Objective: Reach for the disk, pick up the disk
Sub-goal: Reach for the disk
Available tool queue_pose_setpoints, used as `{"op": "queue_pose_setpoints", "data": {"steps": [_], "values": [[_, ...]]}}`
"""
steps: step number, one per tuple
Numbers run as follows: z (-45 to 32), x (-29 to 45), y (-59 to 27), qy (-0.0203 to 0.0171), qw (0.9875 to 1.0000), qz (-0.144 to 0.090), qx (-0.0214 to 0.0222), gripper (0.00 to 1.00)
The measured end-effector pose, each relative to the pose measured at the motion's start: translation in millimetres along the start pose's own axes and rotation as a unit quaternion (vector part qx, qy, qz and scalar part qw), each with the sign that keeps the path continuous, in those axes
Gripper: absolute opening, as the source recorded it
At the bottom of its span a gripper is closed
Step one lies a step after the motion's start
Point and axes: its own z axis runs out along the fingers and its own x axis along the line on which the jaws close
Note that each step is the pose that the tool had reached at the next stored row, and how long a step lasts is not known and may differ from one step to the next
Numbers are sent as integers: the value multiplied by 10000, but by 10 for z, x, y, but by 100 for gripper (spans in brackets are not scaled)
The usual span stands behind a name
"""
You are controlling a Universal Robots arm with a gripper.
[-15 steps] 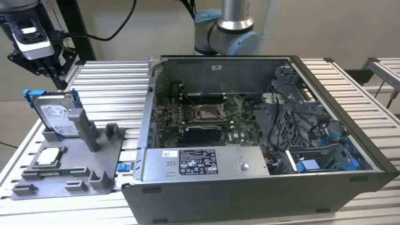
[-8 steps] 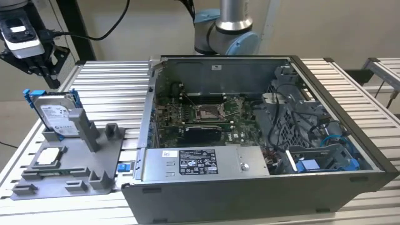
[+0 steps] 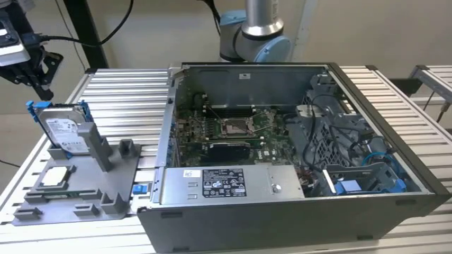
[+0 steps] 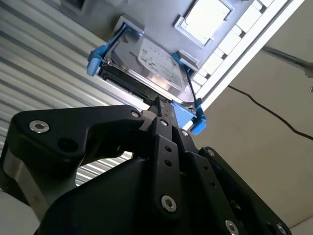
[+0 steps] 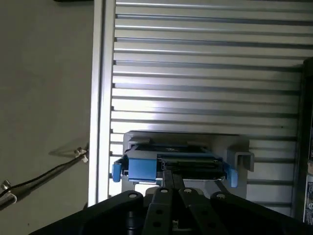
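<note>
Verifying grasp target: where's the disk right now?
The disk stands on edge in the grey fixture at the exterior view's left, beside the open computer case.

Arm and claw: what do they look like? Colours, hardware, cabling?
Arm: silver tube with pale blue-grey joint caps. Claw: matte black angular linkage plates dotted with silver screw heads, as seen in both wrist views. In the exterior view, a black cable trails from the claw end.

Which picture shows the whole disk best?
The exterior view: the disk stands upright in a grey holder, label showing. The second wrist view shows its label side close up; the first wrist view shows one edge.
</note>
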Motion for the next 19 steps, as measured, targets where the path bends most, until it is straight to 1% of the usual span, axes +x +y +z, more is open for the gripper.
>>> {"op": "queue_pose_setpoints", "data": {"steps": [4, 10, 19], "values": [[0, 85, 3, 1, 10000, -15, 0, 0], [1, 185, 11, 1, 10000, -27, 0, 0], [1, 193, 12, 1, 10000, -27, 0, 0]]}}
